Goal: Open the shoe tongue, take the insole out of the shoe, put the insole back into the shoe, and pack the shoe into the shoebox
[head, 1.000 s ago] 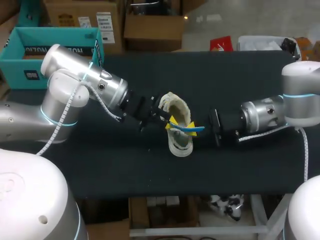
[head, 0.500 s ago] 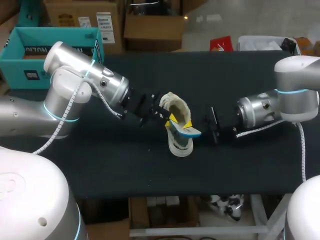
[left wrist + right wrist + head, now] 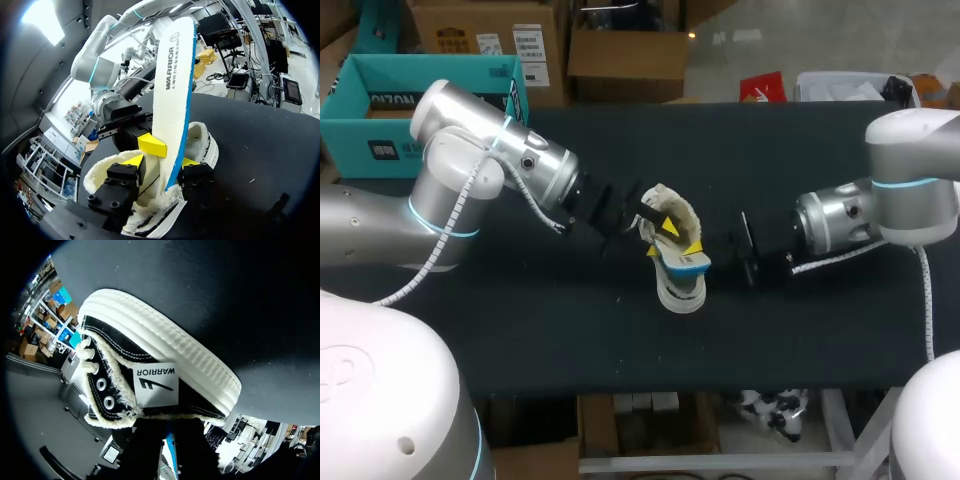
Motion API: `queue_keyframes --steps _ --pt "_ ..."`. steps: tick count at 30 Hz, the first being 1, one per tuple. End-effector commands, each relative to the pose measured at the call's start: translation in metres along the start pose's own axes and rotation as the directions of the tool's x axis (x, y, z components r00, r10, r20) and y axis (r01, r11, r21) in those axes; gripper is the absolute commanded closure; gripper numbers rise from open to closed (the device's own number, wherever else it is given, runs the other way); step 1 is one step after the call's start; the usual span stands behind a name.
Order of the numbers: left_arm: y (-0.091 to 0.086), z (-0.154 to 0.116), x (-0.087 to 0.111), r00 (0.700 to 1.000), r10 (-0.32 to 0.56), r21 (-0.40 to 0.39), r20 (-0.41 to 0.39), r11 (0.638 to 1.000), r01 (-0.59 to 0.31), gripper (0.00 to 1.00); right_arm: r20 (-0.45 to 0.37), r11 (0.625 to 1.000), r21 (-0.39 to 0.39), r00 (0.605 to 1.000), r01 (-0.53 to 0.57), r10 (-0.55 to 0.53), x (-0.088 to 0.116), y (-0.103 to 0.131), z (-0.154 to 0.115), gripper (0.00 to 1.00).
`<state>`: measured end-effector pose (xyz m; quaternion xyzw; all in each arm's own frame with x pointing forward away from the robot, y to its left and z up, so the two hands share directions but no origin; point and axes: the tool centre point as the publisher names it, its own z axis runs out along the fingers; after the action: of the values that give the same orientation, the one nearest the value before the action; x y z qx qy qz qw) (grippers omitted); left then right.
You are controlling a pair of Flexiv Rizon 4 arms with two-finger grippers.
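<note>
Mid-table [image 3: 620, 340], shoe [image 3: 680, 292] lies on the black surface with its fleece-lined opening toward the left arm. Insole [image 3: 690, 263], white with a blue edge, is half in: lower end down inside the shoe, the rest sticking up out of the opening. Left gripper [image 3: 680, 238] is right over the shoe's opening, letting go of the insole, with the yellow fingertips opening, gap wider than the insole is thick. Right gripper [image 3: 745, 250] sits just beside the shoe on the side opposite the left arm, clear of it and holding nothing; it is nearly shut, its own view shows the shoe up close. That view looks onto the shoe's black canvas side and white rubber sole. Teal shoebox [image 3: 380, 100] is well apart from the shoe, behind the left arm at the table's far corner, open top; contents mostly hidden by the arm, can't tell what's inside.
</note>
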<state>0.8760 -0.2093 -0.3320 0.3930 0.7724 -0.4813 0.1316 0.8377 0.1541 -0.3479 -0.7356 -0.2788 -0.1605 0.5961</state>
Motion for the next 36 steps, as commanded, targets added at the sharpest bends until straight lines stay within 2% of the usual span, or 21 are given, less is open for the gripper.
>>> queue_keyframes --steps 1,3,7,10,12,13,14,23,24,25,26,27,31,32,33,36 --pt "-0.014 -0.006 0.009 1.0 0.019 0.003 0.024 1.0 -0.019 0.18 -0.023 1.0 0.002 1.0 0.0 0.001 -0.005 0.001 -0.003 1.0" --pt "-0.021 -0.007 0.012 0.999 0.035 0.014 0.024 0.999 -0.035 0.29 -0.03 1.0 0.001 1.0 -0.002 0.002 -0.005 0.002 -0.004 1.0" --pt "-0.032 -0.007 0.018 0.998 0.059 0.037 0.022 0.998 -0.06 0.4 -0.041 1.0 -0.002 0.999 -0.006 0.006 -0.006 0.003 -0.006 1.0" --pt "-0.038 -0.008 0.022 0.997 0.075 0.054 0.019 0.996 -0.076 0.55 -0.045 1.0 -0.006 0.999 -0.008 0.008 -0.006 0.003 -0.008 1.0" --pt "-0.042 -0.009 0.023 0.996 0.085 0.064 0.02 0.994 -0.086 0.74 -0.046 1.0 -0.008 0.999 -0.009 0.008 -0.006 0.003 -0.008 1.0" --pt "-0.043 -0.008 0.023 0.996 0.092 0.062 0.02 0.994 -0.093 0.97 -0.047 1.0 -0.009 0.999 -0.01 0.009 -0.006 0.003 -0.009 1.0" --pt "-0.044 -0.007 0.023 0.995 0.094 0.061 0.019 0.994 -0.095 1.0 -0.047 1.0 -0.009 0.999 -0.01 0.01 -0.006 0.003 -0.009 1.0" --pt "-0.041 0.0 0.019 0.996 0.094 0.035 0.008 0.995 -0.094 1.0 -0.046 1.0 -0.005 0.999 -0.013 0.013 -0.007 0.004 -0.009 1.0" --pt "-0.04 0.0 0.019 0.996 0.094 0.032 0.008 0.995 -0.094 1.0 -0.043 1.0 0.0 0.999 -0.013 0.013 -0.007 0.002 -0.009 0.89" --pt "-0.04 0.001 0.019 0.996 0.094 0.03 0.007 0.995 -0.094 1.0 -0.041 1.0 0.002 0.999 -0.013 0.013 -0.008 0.0 -0.008 0.62" --pt "-0.04 0.001 0.018 0.996 0.093 0.029 0.007 0.995 -0.093 1.0 -0.038 1.0 -0.004 0.999 -0.012 0.012 -0.009 -0.002 -0.009 0.2" --pt "-0.039 0.0 0.018 0.996 0.092 0.028 0.007 0.995 -0.092 1.0 -0.035 1.0 -0.007 0.999 -0.013 0.013 -0.01 -0.006 -0.009 0.0" --pt "-0.037 -0.002 0.019 0.996 0.089 0.021 0.007 0.996 -0.089 1.0 -0.033 0.999 -0.03 0.999 -0.02 0.019 -0.014 -0.02 -0.013 0.0" --pt "-0.037 -0.002 0.019 0.996 0.087 0.018 0.008 0.996 -0.087 1.0 -0.035 0.999 -0.036 0.999 -0.018 0.017 -0.015 -0.022 -0.014 0.16" --pt "-0.037 -0.002 0.019 0.996 0.085 0.018 0.009 0.996 -0.086 1.0 -0.034 0.999 -0.039 0.999 -0.017 0.016 -0.016 -0.025 -0.014 0.46" --pt "-0.036 -0.002 0.019 0.997 0.082 0.017 0.011 0.996 -0.082 1.0 -0.033 0.999 -0.04 0.999 -0.007 0.006 -0.015 -0.027 -0.013 0.66"
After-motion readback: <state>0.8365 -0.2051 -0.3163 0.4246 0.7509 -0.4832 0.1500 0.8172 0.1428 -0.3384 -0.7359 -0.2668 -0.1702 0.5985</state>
